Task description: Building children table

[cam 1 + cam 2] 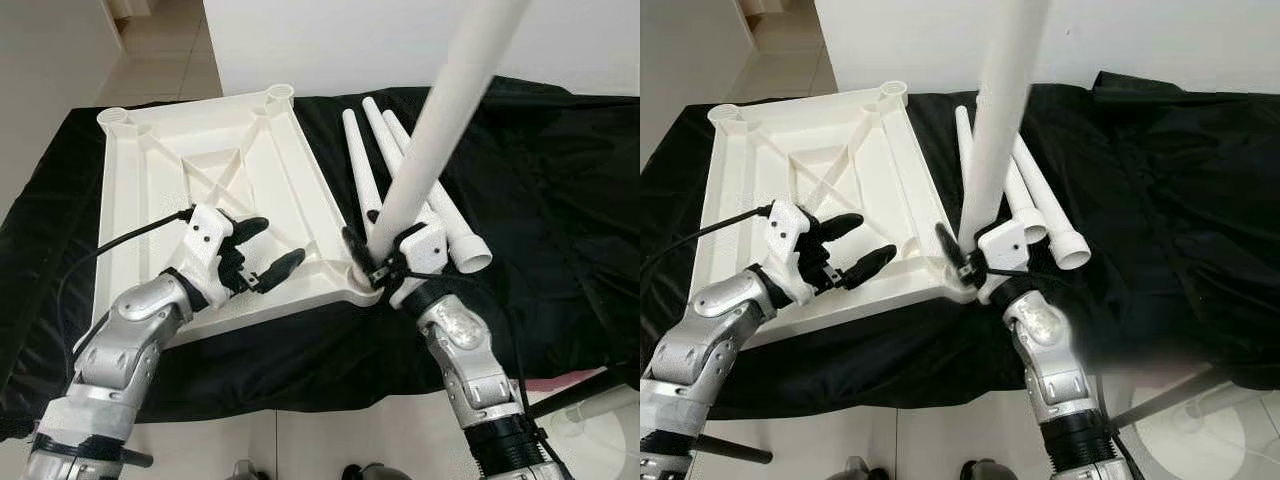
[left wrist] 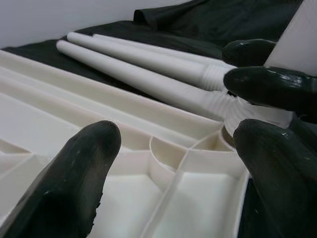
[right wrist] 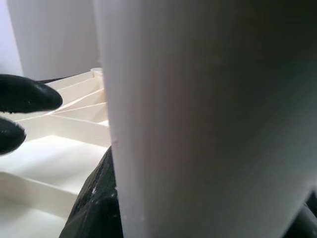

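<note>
At the near right corner of the upturned tabletop (image 1: 200, 160), my right gripper (image 1: 385, 262) clamps a white leg (image 1: 440, 110) upright in its socket — next comes twisting it home — while my left gripper (image 1: 262, 252) hovers spread over the ribs.

Loose legs right of tabletop (image 1: 200, 180) (not touching).

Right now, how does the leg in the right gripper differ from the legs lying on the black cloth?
The held leg stands nearly upright, its lower end at the corner socket of the upturned tabletop; the loose legs lie flat side by side on the cloth. The right gripper is shut on the held leg; nothing touches the loose legs. All are white, round and tapered.
</note>
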You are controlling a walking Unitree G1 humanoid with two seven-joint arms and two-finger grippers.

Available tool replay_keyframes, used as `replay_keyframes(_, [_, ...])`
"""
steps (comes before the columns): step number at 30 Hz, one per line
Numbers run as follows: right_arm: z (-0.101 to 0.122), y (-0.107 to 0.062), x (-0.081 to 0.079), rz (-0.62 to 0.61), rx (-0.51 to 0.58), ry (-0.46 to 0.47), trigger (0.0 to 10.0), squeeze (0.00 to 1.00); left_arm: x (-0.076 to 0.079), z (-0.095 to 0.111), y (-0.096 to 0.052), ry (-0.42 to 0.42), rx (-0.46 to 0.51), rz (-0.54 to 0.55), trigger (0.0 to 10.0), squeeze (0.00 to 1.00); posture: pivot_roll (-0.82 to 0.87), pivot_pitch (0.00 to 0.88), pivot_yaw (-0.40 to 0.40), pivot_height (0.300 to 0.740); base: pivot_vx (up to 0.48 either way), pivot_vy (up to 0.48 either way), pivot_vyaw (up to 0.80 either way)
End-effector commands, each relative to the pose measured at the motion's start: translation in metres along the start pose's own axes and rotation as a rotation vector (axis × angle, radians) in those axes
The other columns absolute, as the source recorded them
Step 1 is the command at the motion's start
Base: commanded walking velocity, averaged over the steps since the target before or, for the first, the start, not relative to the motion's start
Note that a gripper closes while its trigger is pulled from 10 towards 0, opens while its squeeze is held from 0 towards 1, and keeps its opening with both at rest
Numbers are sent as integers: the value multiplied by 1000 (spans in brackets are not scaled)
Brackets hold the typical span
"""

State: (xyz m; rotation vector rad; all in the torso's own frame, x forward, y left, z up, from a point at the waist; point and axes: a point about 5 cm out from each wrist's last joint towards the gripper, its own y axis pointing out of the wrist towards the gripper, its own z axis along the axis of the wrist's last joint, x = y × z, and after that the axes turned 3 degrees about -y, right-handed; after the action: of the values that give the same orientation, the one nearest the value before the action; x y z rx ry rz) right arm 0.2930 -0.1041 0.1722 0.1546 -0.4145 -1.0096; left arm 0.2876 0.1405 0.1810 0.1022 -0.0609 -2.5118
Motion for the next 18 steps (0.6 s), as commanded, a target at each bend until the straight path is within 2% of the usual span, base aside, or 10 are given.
replay_keyframes(1, [-3, -2, -5, 23, 1, 0, 10000, 0, 8, -3, -4, -12, -27, -91, 10000, 0, -38, 113, 2, 740, 0, 0, 0])
replay_keyframes(2, [-3, -2, -5, 23, 1, 0, 10000, 0, 8, -3, -4, -12, -27, -91, 10000, 0, -38, 113, 2, 740, 0, 0, 0])
replay_keyframes(4, [-9, -3, -7, 24, -19, 20, 10000, 0, 20, -6, -7, 2, -44, -180, 10000, 0, -41, 118, 3, 740, 0, 0, 0])
replay_keyframes(11, [-11, -3, -8, 34, -25, 5, 10000, 0, 28, -9, -6, 26, -70, -217, 10000, 0, -46, 121, 9, 740, 0, 0, 0])
replay_keyframes(16, [-12, -4, -8, 46, -25, -3, 10000, 0, 33, -12, 0, 3, -56, -204, 10000, 0, -48, 119, 15, 740, 0, 0, 0])
replay_keyframes(18, [-12, -4, -6, 51, -23, -11, 10000, 0, 42, -15, 2, -9, -51, -223, 10000, 0, -50, 120, 18, 740, 0, 0, 0])
